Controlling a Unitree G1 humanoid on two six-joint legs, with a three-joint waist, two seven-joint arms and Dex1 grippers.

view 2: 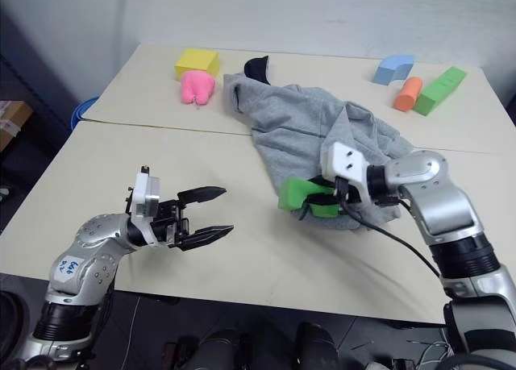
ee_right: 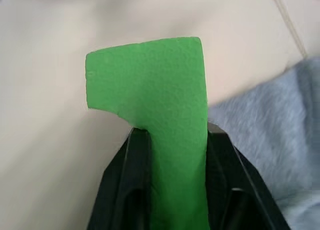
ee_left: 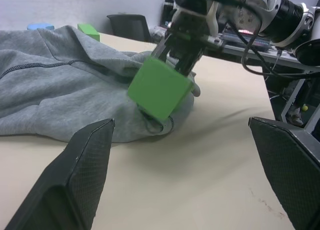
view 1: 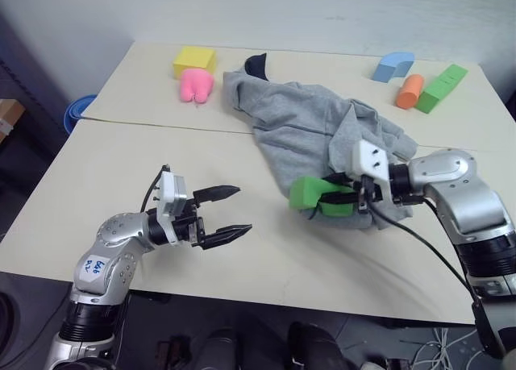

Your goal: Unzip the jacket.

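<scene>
Two grippers work over the counter (view 1: 242, 257), a pale beige top made of two slabs with a seam running across it. The jacket (view 1: 306, 136) lies crumpled in a heap across that seam, right of centre, its dark collar (view 1: 255, 64) pointing toward the far edge.

At the jacket's near edge the right gripper (view 1: 343, 199) is clamped on a green block (view 1: 310, 194); in the right wrist view the foam sits squeezed between both black fingers (ee_right: 127, 190), with its notched end sticking out past the tips. The block hangs just in front of the jacket's hem, touching or nearly touching the fabric, and covers part of that edge from the left wrist view. No zip pull can be made out in the folds.

The left gripper (view 1: 228, 213) hovers above bare counter, well apart from the jacket, jaws spread wide and empty, pointing toward the block.

Other foam pieces sit along the far side: a yellow block (view 1: 194, 60) with a pink piece (view 1: 195, 85) just beside it, left of the collar, and on the far right a blue arch (view 1: 393, 65), an orange cylinder (view 1: 409, 91) and a green bar (view 1: 441, 88) close together. None of these touch the jacket.
</scene>
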